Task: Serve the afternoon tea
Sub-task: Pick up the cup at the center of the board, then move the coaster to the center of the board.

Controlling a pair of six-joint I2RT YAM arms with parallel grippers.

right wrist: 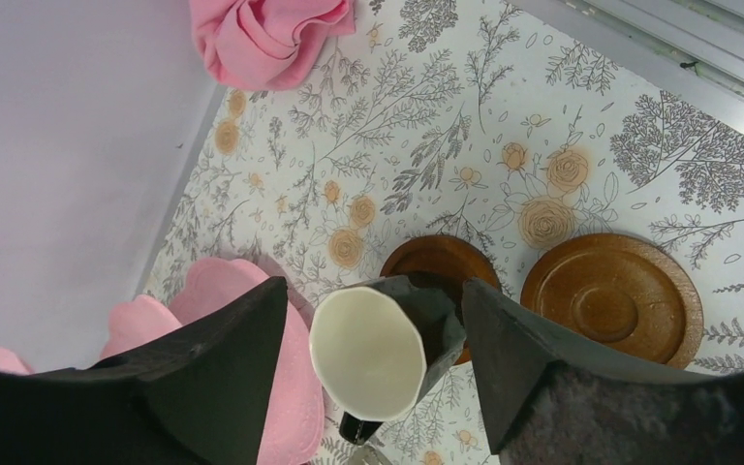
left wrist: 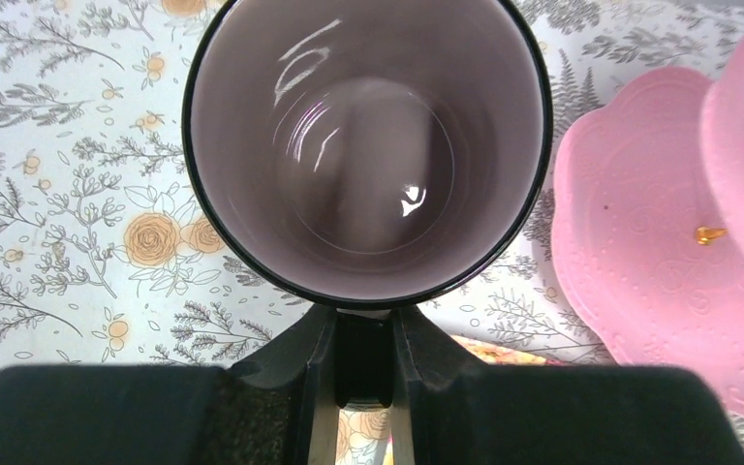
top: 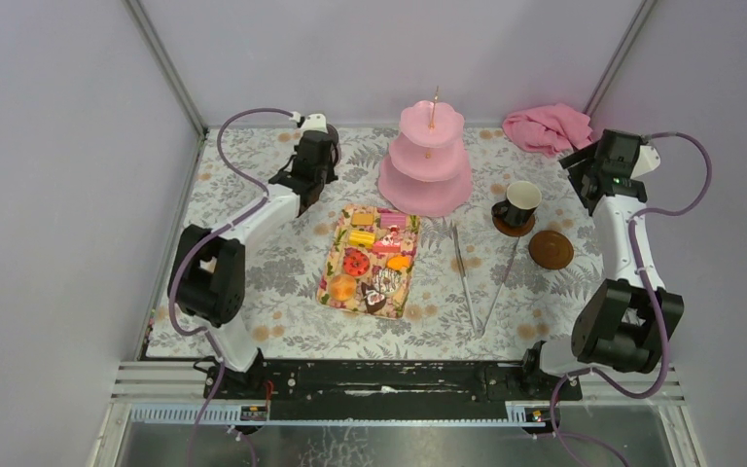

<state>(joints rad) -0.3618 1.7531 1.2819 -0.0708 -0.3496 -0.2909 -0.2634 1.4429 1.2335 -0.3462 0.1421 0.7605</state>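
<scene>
The floral-patterned table (top: 253, 292) spreads out in front of me. The pink three-tier stand (top: 426, 161) rises at its far middle, and the pink cloth (top: 548, 126) is bunched in the far right corner. Near the centre lies the floral tray (top: 323, 282), packed with small toy cakes (top: 370, 263).

My left gripper (left wrist: 363, 334) is at the far left, its fingers clamped on the near side of a dark-rimmed mug (left wrist: 368, 145) that opens straight up at my wrist camera. I cannot tell whether it rests on the table.

My right gripper (right wrist: 373, 286) hangs with its fingers wide apart off to the right of the black mug (top: 520, 201), gripping nothing. That mug sits on a brown saucer (top: 511, 229), a second saucer (top: 551, 249) lies bare just beside it, and one pair of metal tongs (top: 465, 277) lies nearer me.
</scene>
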